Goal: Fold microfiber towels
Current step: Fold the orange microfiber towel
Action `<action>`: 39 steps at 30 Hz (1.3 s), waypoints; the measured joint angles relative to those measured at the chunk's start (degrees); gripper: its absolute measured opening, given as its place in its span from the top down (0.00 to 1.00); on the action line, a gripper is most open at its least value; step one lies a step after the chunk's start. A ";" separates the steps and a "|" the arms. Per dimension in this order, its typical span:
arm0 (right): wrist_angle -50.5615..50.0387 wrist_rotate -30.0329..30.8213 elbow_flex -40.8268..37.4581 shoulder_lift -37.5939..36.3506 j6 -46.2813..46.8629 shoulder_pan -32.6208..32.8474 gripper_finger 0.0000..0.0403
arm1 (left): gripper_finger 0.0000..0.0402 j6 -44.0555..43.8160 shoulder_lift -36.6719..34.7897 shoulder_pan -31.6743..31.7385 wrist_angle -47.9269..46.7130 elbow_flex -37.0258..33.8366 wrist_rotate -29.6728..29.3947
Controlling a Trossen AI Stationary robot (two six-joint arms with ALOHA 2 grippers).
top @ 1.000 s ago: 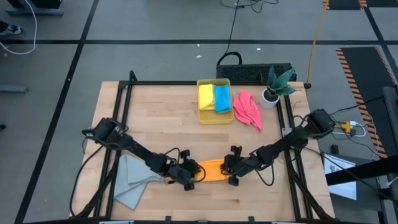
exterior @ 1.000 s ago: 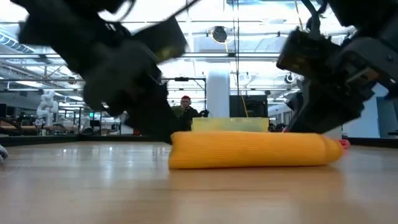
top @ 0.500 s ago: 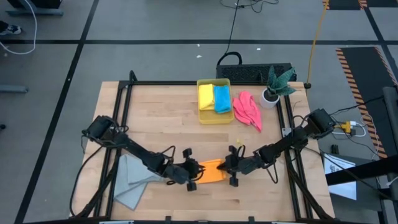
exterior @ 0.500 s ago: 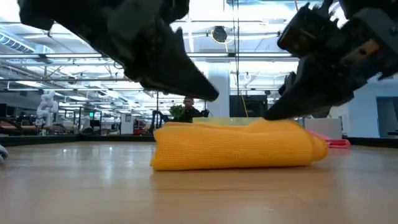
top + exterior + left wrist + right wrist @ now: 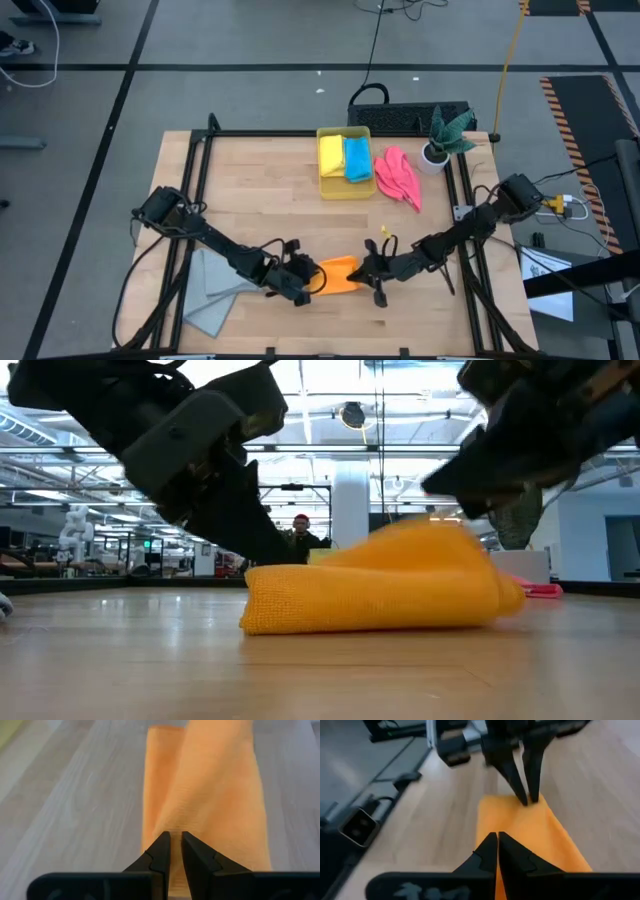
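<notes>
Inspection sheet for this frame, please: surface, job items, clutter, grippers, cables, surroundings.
Surface: wooden table in a black frame.
Job's things: orange towel near the front edge, one end lifted; yellow towel and blue towel folded in the yellow bin; pink towel loose beside the bin; grey towel spread at the front left.
Clutter: potted plant at the back right corner.
Grippers: left gripper pinches the orange towel's left end; right gripper is shut above its right end.
Cables: black cable and orange cable on the floor behind the table.
Surroundings: grey floor; a person far behind the table in the low view.
</notes>
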 joint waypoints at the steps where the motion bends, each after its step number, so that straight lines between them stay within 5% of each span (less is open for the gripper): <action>1: -0.19 0.00 0.00 -0.91 -0.12 0.24 0.98 | 0.87 -0.02 0.00 -0.12 -0.28 0.00 -0.04; 9: -0.08 0.07 0.07 -5.40 -3.18 1.53 0.98 | 0.87 -0.41 0.00 -0.02 -0.99 0.00 -3.84; 16: 0.06 0.11 0.06 1.70 0.10 -0.92 0.98 | 0.87 -1.34 -0.85 -0.19 -0.67 0.09 -9.80; 23: -0.36 0.01 0.04 7.70 1.93 -4.02 0.98 | 0.87 1.90 -0.26 -1.05 1.19 0.13 -2.19; 31: -5.15 0.02 0.07 7.58 2.09 -4.61 0.98 | 0.87 -4.26 2.61 -0.61 -4.97 0.15 -2.28; 39: -16.85 5.90 -0.01 -3.42 -0.53 -4.50 0.98 | 0.87 -3.48 2.22 -1.77 -2.29 0.08 -1.59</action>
